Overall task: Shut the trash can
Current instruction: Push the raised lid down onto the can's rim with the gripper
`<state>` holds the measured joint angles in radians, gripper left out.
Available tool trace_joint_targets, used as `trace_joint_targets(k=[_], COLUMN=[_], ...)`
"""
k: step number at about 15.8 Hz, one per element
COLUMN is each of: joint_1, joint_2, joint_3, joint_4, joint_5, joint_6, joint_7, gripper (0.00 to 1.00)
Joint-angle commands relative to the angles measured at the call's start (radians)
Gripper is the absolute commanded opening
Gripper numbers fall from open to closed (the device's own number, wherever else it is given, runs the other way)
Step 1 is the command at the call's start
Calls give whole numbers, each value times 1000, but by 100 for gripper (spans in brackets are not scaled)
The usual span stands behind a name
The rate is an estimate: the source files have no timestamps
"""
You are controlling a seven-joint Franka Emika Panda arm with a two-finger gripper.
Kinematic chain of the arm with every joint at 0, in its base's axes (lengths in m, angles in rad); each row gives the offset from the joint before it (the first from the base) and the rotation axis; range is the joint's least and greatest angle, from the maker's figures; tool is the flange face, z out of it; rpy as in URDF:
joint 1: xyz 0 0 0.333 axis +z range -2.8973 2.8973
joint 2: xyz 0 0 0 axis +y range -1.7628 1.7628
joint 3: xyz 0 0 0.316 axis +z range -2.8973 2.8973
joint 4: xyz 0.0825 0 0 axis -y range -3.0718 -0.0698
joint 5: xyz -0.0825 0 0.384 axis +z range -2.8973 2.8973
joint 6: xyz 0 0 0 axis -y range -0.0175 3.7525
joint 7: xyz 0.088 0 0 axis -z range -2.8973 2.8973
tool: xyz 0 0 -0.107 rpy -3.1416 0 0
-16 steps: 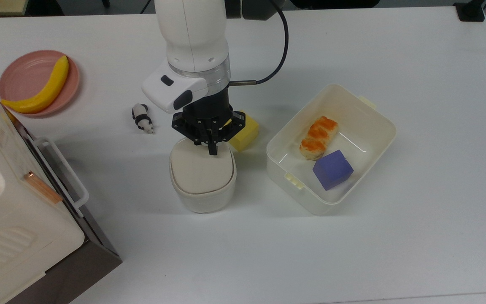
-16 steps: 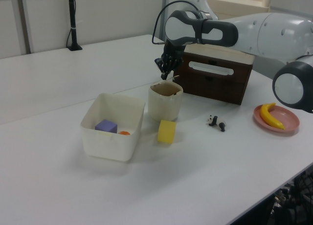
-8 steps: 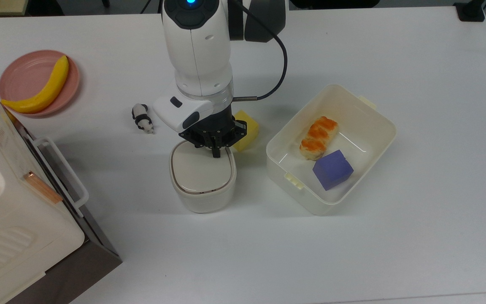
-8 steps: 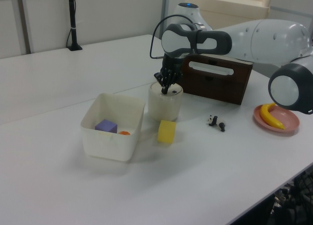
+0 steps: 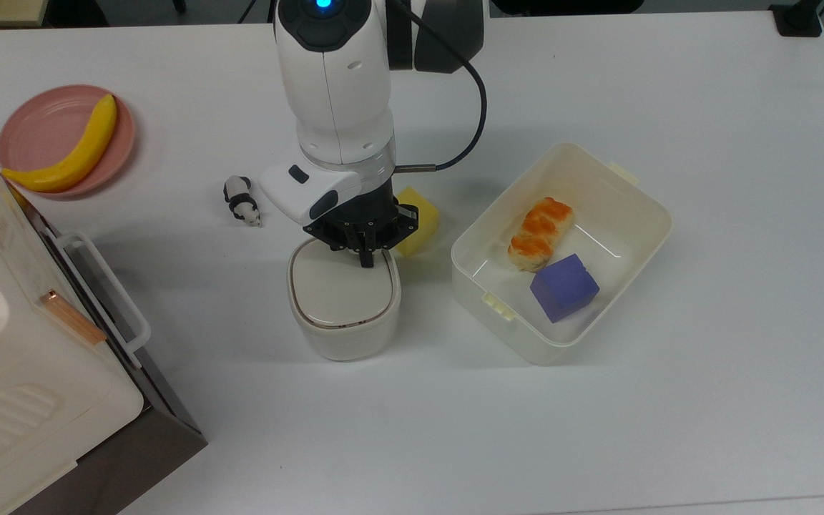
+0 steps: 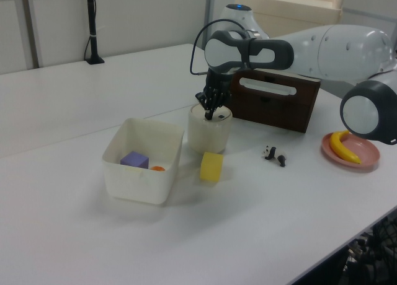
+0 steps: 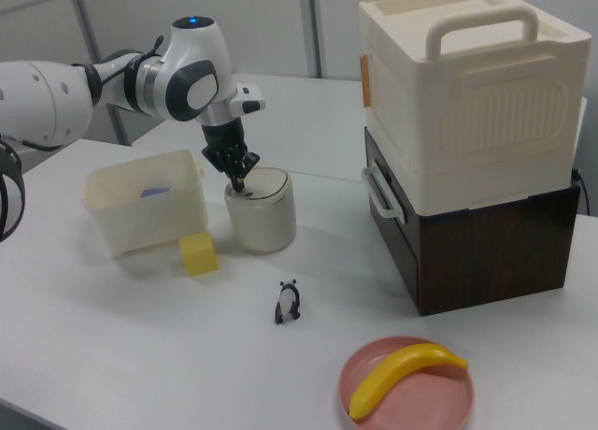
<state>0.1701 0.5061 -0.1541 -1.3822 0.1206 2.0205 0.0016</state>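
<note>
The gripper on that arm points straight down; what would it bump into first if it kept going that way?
The gripper would meet the trash can's beige lid first. Its tip already sits at the lid's edge, seemingly touching it, though depth makes contact hard to confirm.

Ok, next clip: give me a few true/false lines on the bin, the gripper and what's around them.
1. The bin has its lid down. True.
2. The gripper presses on the lid with fingers shut. True.
3. The banana lies in the tub. False: it is on the pink plate.
4. The purple cube is inside the tub. True.
5. The yellow block sits on the bin's lid. False: it is on the table beside the bin.
</note>
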Motion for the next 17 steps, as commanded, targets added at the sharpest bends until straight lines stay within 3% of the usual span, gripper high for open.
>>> trace_joint_targets(k=[1,6,10,17], joint_1=[0,-3,-6,-78], joint_2=[49,63,16,-4], joint_3=[-2,-2,-5,-7], joint_4=[-104,-107,-95,-58], joint_5=[51,73,105,111], joint_6=[38,37,26,26], joint_7=[-37,-34,-29,-29], gripper=[0,0,0,0])
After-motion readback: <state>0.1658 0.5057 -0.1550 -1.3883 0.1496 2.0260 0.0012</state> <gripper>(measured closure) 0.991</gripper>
